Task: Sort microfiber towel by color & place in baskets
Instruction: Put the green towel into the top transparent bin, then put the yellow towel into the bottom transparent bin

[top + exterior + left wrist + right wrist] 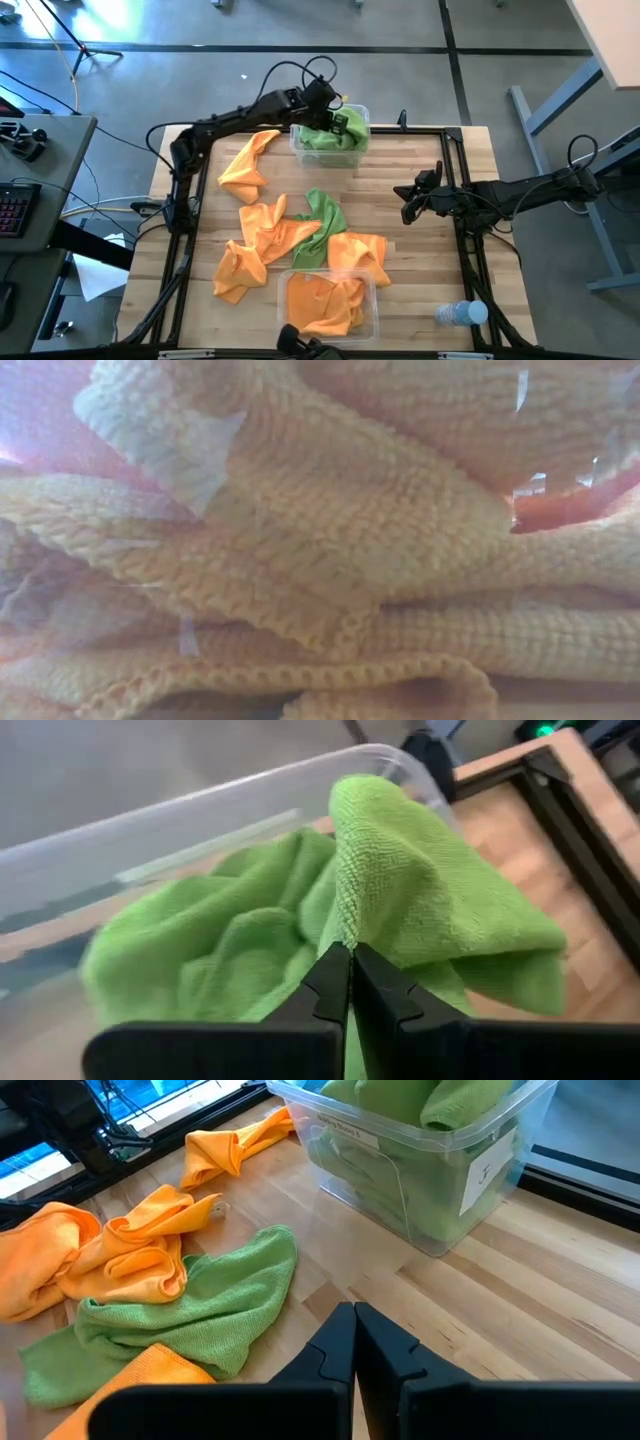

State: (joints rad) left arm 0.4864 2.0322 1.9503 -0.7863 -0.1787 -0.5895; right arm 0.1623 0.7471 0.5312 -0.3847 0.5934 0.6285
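Observation:
The far basket (330,150) holds lime green towels (210,940). My left gripper (350,952) hovers over it (338,118), shut on the top green towel (420,890). The near basket (372,300) holds orange towels (320,305), which fill the low view (320,540). Between the baskets, several orange towels (270,230) and one green towel (322,225) lie crumpled on the wooden table. My right gripper (408,205) hangs shut over the table's right part, holding nothing (353,1320). My left gripper pinches a raised fold of the green towel (345,920) between its two fingertips, coming slanting down from the table's left side. The cloth tents up to the fingertips. The rest of the towel lies on the pile in the far basket, and one flap (510,970) droops toward the basket's rim.
A clear plastic bottle (462,314) lies at the near right corner. A black frame (455,180) runs along the table's edges. One orange towel (248,168) lies just left of the far basket. Bare wood shows on the right part of the table (420,260).

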